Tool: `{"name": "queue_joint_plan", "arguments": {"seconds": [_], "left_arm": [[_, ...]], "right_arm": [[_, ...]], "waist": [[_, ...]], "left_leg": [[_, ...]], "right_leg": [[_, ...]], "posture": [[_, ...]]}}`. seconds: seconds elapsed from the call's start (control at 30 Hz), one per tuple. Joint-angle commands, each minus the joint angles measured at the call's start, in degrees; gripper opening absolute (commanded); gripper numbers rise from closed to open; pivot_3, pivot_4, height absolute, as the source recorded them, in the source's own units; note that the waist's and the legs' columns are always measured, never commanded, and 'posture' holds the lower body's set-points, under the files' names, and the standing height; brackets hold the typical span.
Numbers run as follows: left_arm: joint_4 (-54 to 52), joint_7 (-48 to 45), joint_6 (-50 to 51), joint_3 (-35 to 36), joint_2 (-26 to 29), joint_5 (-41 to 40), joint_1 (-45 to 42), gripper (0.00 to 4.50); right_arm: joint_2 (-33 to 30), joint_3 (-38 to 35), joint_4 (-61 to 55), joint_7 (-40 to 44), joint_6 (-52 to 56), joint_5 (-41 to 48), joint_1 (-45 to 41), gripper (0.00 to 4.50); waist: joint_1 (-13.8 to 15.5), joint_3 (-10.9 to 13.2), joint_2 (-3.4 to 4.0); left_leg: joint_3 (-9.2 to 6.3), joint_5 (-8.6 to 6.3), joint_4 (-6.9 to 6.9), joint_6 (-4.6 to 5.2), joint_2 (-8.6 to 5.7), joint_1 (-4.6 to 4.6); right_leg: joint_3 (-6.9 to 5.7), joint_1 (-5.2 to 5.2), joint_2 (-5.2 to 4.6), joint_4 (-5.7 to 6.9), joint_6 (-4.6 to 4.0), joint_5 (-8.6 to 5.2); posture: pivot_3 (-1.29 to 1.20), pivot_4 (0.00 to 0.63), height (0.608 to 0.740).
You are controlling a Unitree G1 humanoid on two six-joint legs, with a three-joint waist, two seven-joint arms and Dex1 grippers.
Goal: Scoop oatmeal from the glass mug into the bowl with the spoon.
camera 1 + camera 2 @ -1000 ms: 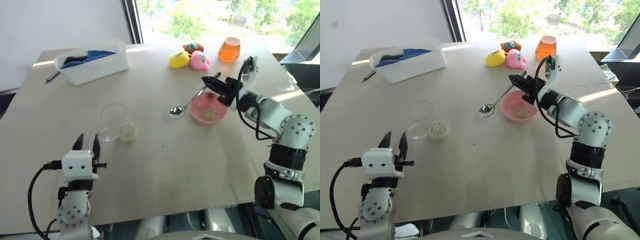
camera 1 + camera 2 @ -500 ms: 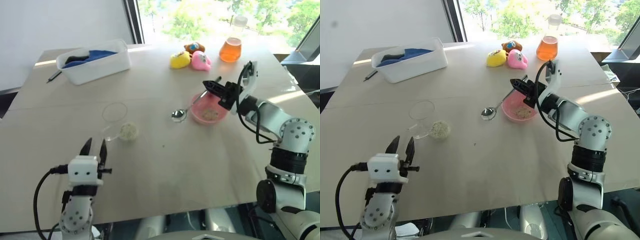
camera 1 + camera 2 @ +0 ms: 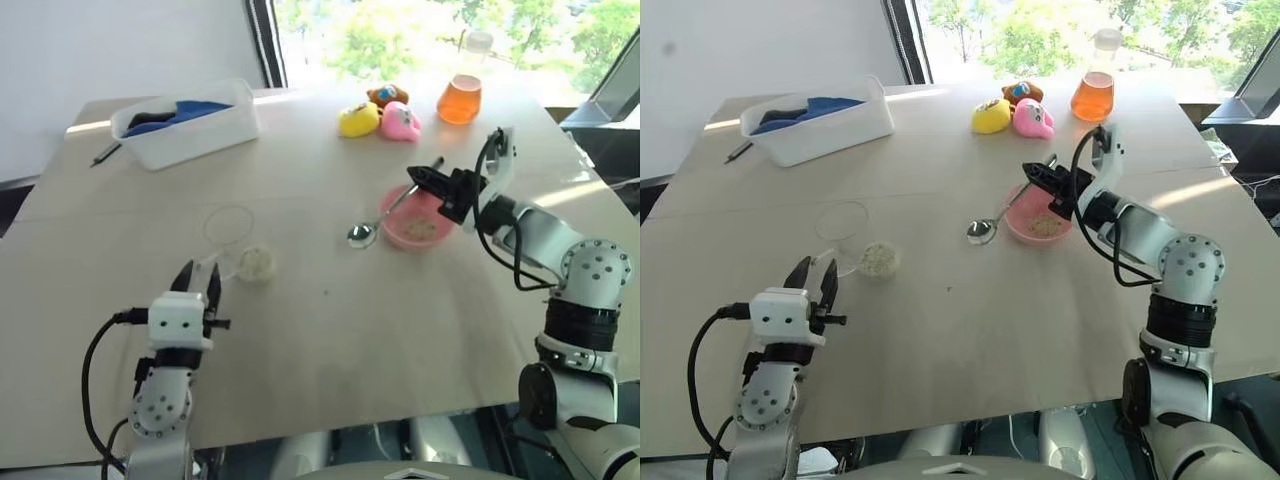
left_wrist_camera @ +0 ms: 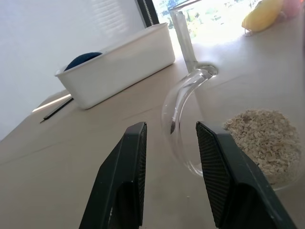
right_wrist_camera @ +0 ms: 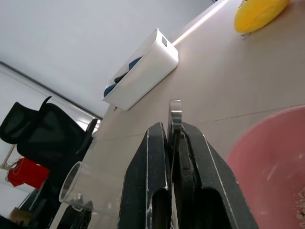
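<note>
We count one glass mug [image 3: 228,238] standing upright, oatmeal [image 3: 257,263] at the bottom inside it, left gripper [image 3: 197,282] parted just short of its handle. One pink bowl [image 3: 418,222] (some oats inside) sits beneath our right gripper [image 3: 424,178], clamped on the one spoon [image 3: 383,212].

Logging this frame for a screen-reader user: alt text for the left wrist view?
Two open black jaws frame the handle of the glass mug, which stands upright on the table. The oatmeal lies inside it at the bottom, with a white tub behind.
</note>
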Motion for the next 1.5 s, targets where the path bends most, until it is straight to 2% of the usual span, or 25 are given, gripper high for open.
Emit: {"name": "queue_joint_plan", "arguments": {"seconds": [0.03,0.53,0.83,1.03,1.33,1.37,1.5], "left_arm": [[-0.69,0.64,0.29,0.08,0.08,-0.23,-0.01,0.34],[-2.42,1.16,5.68,0.29,0.67,-2.1,-2.22,0.34],[-3.93,-1.6,24.05,-0.88,3.35,-8.12,-12.14,0.34],[-4.7,-2.56,33.1,-2.12,5.01,-10.09,-16.94,0.34],[-3.8,-2.94,33.27,-1.97,6.07,-9.16,-17.42,0.34],[-3.73,-2.99,32.82,-1.65,5.88,-9.49,-17.4,0.16],[-3.43,-3.11,32.67,-1.71,6.29,-9.15,-17.2,0.16]], "right_arm": [[-0.42,-0.14,-2.51,0.9,-1.32,1.11,-0.38,0.0],[-1.12,0.99,-3.05,1.09,-2.15,0.84,-2.1,0.0],[2.84,2.65,-2.92,-2.33,-4.0,4.04,-13.31,0.0],[5.3,5.08,-2.21,-1.28,-4.61,3.56,-16.68,0.0],[6.31,7.07,-1.34,1.48,-5.91,0.71,-16.84,0.0],[6.42,7.14,-1.37,1.55,-6.0,0.54,-16.77,0.0],[6.98,7.35,-1.48,1.78,-6.13,-0.03,-16.94,0.0]], "waist": [[0.02,-0.02,0.02],[0.01,-0.04,0.05],[-0.14,-0.02,0.07],[-0.07,-0.02,0.07],[-0.07,-0.02,0.08],[-0.07,-0.02,0.08],[-0.08,-0.02,0.08]], "left_leg": [[0.0,0.0,0.0,0.0,0.0,0.0],[0.04,0.0,0.06,0.0,0.0,0.09],[0.03,0.01,0.16,-0.02,-0.01,0.12],[0.01,0.01,0.17,-0.02,-0.04,0.09],[0.0,0.02,0.18,-0.03,-0.04,0.09],[0.0,0.02,0.18,-0.03,-0.04,0.09],[0.0,0.02,0.18,-0.03,-0.04,0.1]], "right_leg": [[0.01,0.0,0.0,0.0,0.0,0.0],[0.07,0.01,0.0,0.22,0.0,0.0],[0.07,0.0,0.04,0.39,0.0,-0.01],[0.05,0.0,0.02,0.35,0.0,-0.01],[0.05,-0.01,0.01,0.36,-0.01,-0.01],[0.05,-0.01,0.01,0.36,-0.01,-0.01],[0.05,-0.01,0.01,0.37,-0.01,-0.01]], "posture": [[0.0,0.15,0.74],[0.0,0.15,0.74],[0.0,0.15,0.74],[0.0,0.15,0.74],[0.0,0.15,0.74],[0.0,0.15,0.74],[0.0,0.15,0.74]]}}
